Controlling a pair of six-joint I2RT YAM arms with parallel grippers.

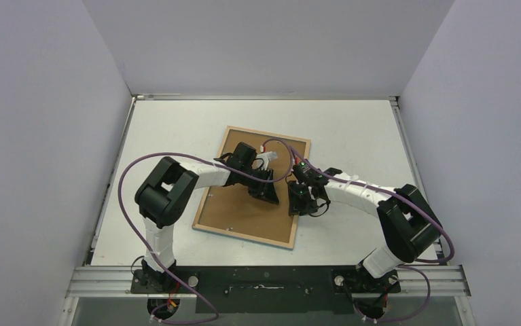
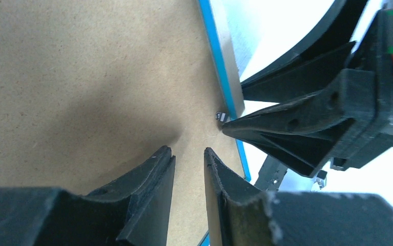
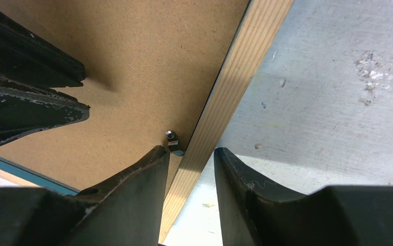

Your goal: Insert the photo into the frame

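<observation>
Both grippers at the right edge of the frame [image 3: 235, 87], which lies back-up; nothing gripped.
Left gripper [image 2: 189, 154]: fingers slightly apart, tips over the brown backing board [image 3: 148, 66] just inside the edge. Right gripper [image 3: 189, 151]: fingers apart, straddling the frame's wood rim beside a small metal tab [image 3: 172, 138], one tip over the board, the other over the grey table [image 3: 327, 102]. Frame sits mid-table.

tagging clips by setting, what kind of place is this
Likely a robotics lab test cell: plain grey partition walls boxing in a white tabletop, with two black-and-white robot arms bolted to a metal rail.
</observation>
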